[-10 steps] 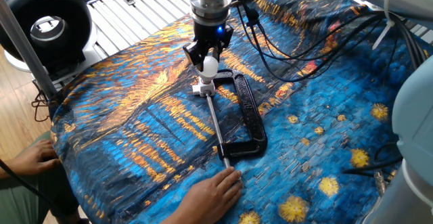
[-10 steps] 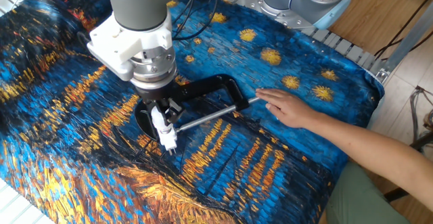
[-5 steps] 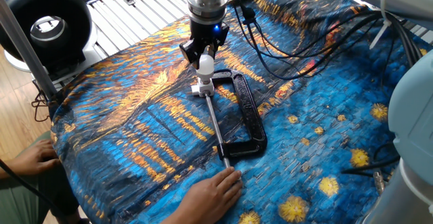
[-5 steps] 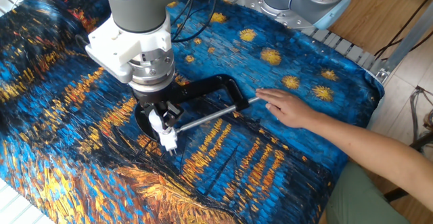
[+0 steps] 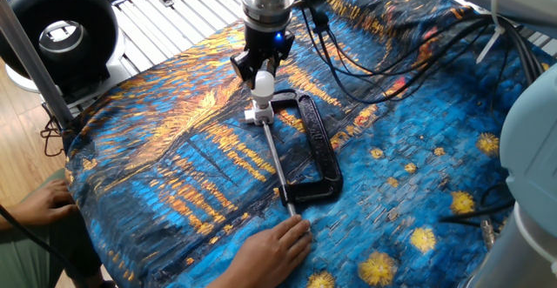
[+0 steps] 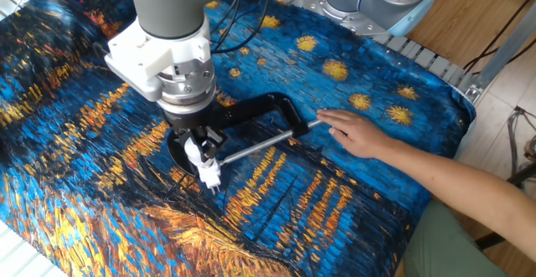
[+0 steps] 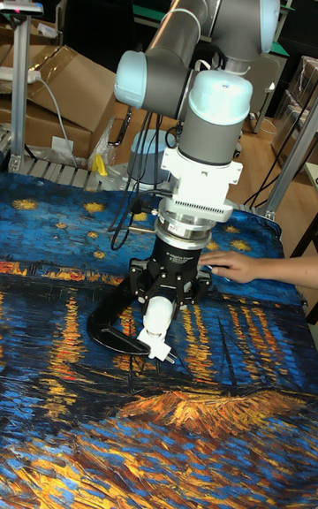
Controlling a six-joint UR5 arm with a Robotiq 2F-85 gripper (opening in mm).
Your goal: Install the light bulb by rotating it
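Your gripper pinches the light bulb from above, fingers closed on its rounded top. The bulb's long axis runs straight down out of the gripper into the white socket base, seated on it, upper centre of the frame. So the twist goes around that vertical line. Just right lies the black C-clamp, its screw rod running toward the lower frame, where a person's hand rests near the rod tip. Cables trail upper right.
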